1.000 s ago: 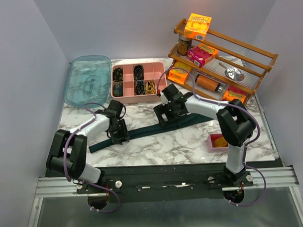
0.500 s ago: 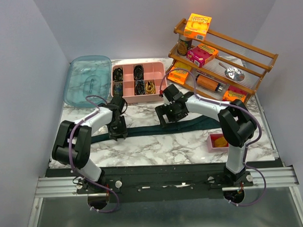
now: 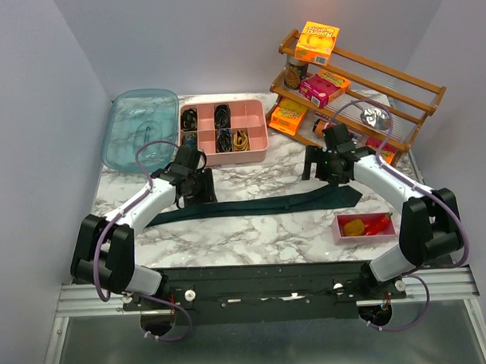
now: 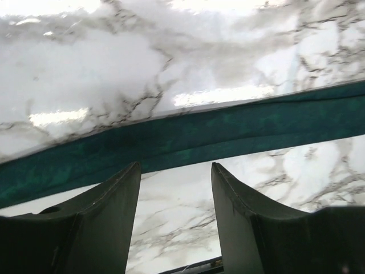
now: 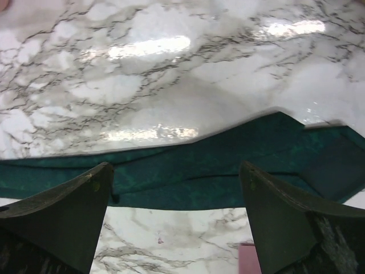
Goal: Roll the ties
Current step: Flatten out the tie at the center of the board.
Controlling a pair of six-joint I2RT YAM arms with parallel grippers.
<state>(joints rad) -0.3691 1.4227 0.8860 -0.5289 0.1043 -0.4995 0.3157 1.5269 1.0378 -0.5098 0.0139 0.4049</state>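
Observation:
One of the ties (image 3: 260,204), long and dark teal, lies flat across the marble table, its wide pointed end (image 3: 347,194) at the right. My left gripper (image 3: 197,186) hovers just behind the narrow part, open and empty. In the left wrist view the tie (image 4: 199,134) runs as a band beyond the left gripper (image 4: 174,166). My right gripper (image 3: 321,167) stands open behind the wide end. In the right wrist view the tie (image 5: 217,165) lies under the wide-open right gripper (image 5: 175,168), nothing held.
A pink divided box (image 3: 253,122) at the back holds dark coils (image 3: 222,116) and a mustard coil (image 3: 241,139). A teal lid (image 3: 140,130) lies to its left. A wooden rack (image 3: 359,90) with boxes stands back right. A small pink tray (image 3: 340,230) sits front right.
Both grippers left the tie and pulled back: the left toward the pink box, opening wider, the right swinging right toward the rack. The tie now lies straighter and further back.

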